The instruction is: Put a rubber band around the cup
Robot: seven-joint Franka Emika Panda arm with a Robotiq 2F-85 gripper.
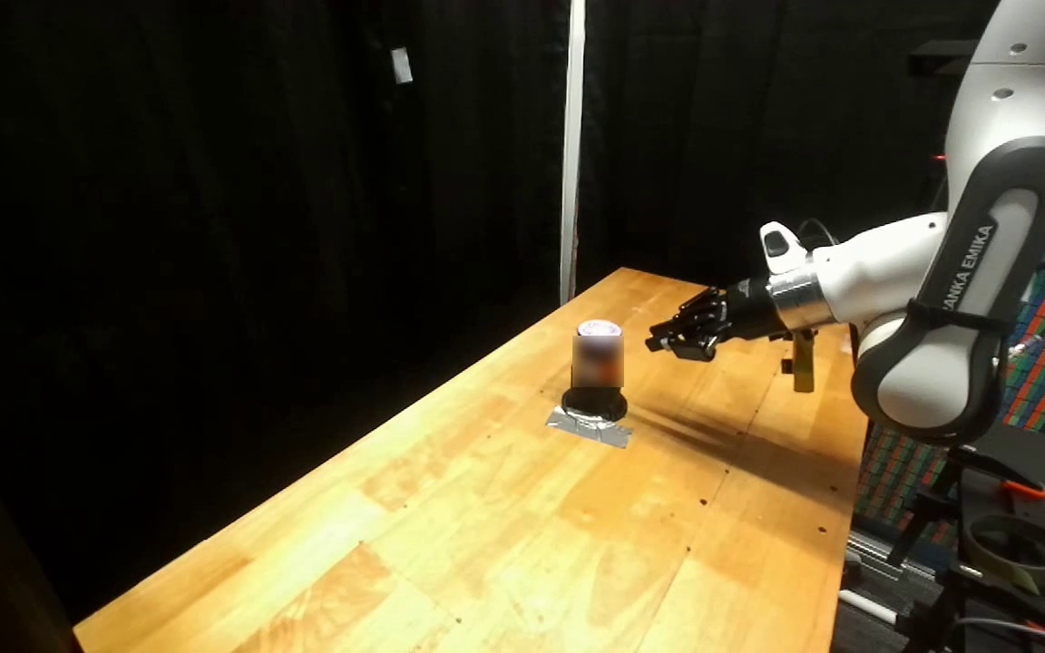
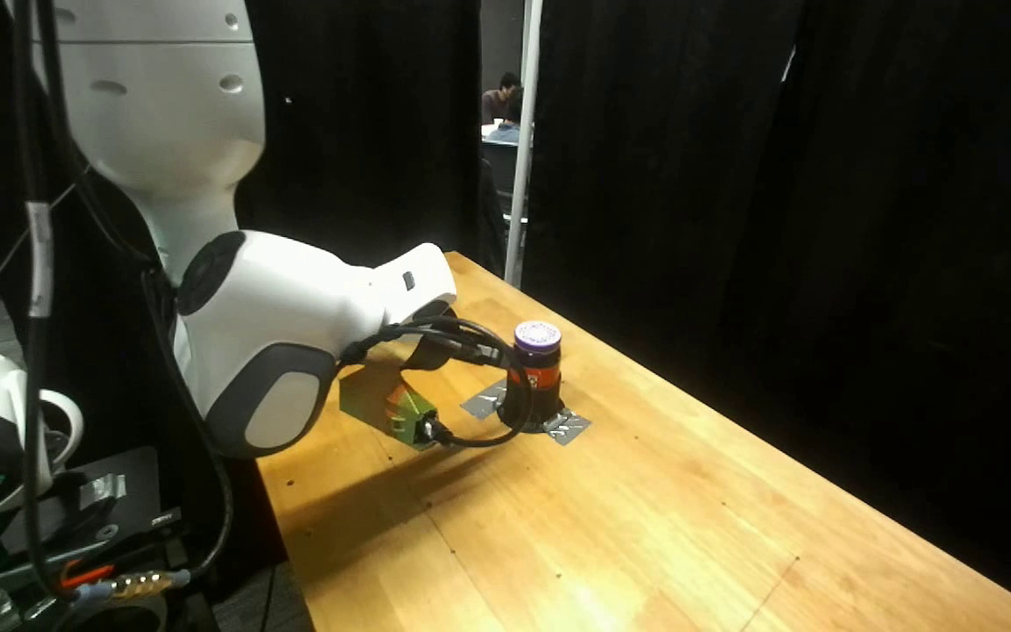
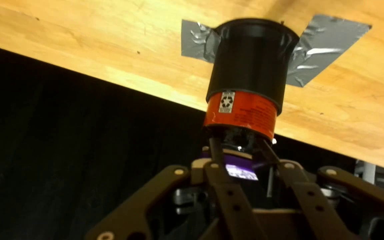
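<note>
The cup [image 1: 597, 363] is a dark jar with an orange-red label and a purple-rimmed white lid. It stands upright in a black sleeve [image 3: 252, 63] taped to the table and also shows in an exterior view [image 2: 541, 373] and the wrist view [image 3: 242, 110]. My gripper [image 1: 660, 336] is open, beside the cup's upper part and apart from it. In the wrist view the fingertips [image 3: 240, 142] overlap the cup's neck. A thin tan strip [image 3: 237, 153] crosses there between the fingers; I cannot tell whether it is the rubber band, or whether it touches the cup.
Grey tape [image 2: 567, 427] holds the sleeve to the wooden table [image 1: 522, 526]. A black cable loop [image 2: 505, 439] and a green camera housing [image 2: 400, 411] hang from the wrist near the cup. Black curtains and a white pole [image 1: 572, 154] stand behind the table.
</note>
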